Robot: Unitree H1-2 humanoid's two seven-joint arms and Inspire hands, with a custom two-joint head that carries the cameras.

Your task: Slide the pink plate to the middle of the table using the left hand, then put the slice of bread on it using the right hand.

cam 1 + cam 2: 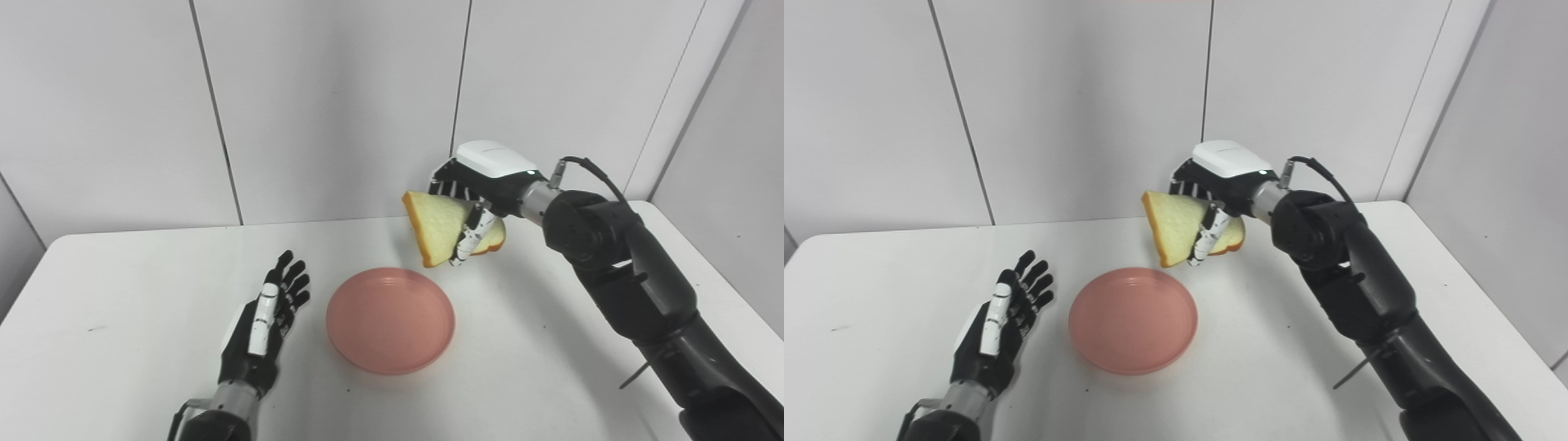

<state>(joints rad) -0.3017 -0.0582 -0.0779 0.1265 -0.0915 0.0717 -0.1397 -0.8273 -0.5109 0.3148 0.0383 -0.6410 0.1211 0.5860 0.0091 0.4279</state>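
One slice of bread (438,228) hangs tilted in my right robot hand's (474,205) pinch, pink plate (390,320) below-left; released here, it overshoots. Left robot hand (267,318) rests open.

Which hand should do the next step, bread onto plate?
Right. The right hand already holds the bread in the air, just beyond the pink plate. The left hand is open beside the plate, holding nothing.

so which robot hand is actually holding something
The right robot hand, raised above the table, shut on the slice of bread. The left robot hand is open and empty beside the pink plate.
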